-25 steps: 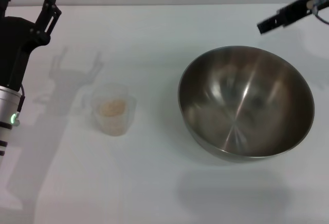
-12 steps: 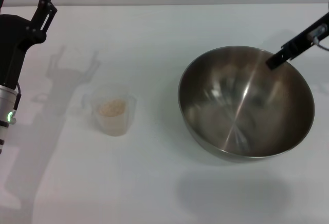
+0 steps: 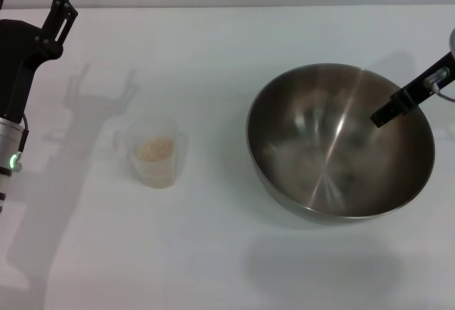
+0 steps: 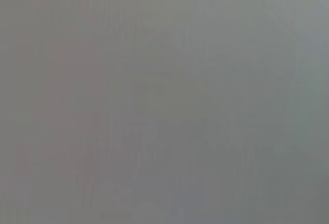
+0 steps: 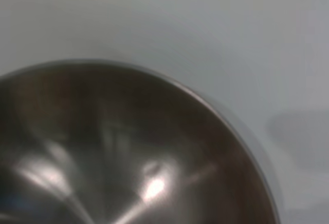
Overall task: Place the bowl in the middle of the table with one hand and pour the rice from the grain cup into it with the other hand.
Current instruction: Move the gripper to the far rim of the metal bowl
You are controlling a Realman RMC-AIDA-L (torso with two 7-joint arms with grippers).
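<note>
One dark finger of the right gripper (image 3: 398,107) was seen reaching in over the bowl (image 3: 340,141) near its right rim; whether it gripped anything could not be told. The bowl sat upright, mouth up, right of centre on the table (image 3: 213,253). The cup (image 3: 155,151) of rice (image 3: 155,148) stood upright, well left. The left gripper (image 3: 39,8) was held raised at the far left, fingers spread, empty.

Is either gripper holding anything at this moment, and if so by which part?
Nothing is held. The left gripper is raised, open and empty, far from the grain cup. The right gripper reaches over the bowl near its rim, without a visible grip.
</note>
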